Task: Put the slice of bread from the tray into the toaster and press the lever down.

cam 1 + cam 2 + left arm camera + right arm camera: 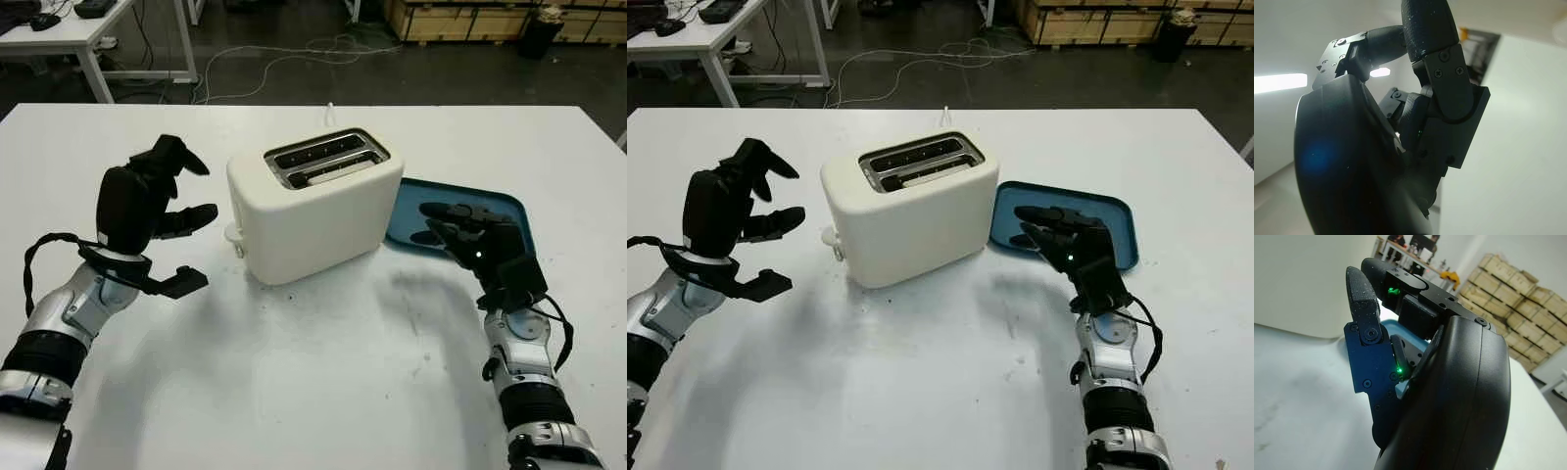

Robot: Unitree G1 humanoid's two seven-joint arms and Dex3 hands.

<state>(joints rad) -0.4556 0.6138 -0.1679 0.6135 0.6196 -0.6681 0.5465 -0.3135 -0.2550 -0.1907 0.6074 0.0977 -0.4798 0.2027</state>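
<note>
A cream two-slot toaster (313, 201) stands mid-table, its near slot holding a pale slice of bread. Its lever knob (233, 233) sticks out of the end facing my left hand. My left hand (191, 225) hangs raised above the table just left of that end, open and holding nothing. Right of the toaster lies a blue tray (495, 208) whose visible floor is plain blue. My right hand (441, 223) hovers over the tray's near left corner, open, fingers pointing at the toaster. In the right wrist view the tray (1400, 330) shows behind the fingers (1364, 298).
The white table (323, 372) stretches wide in front of the toaster. A thin white cord (329, 108) leaves the toaster's back toward the far edge. Beyond are a dark floor with cables, another white table (88, 39) and wooden crates (470, 20).
</note>
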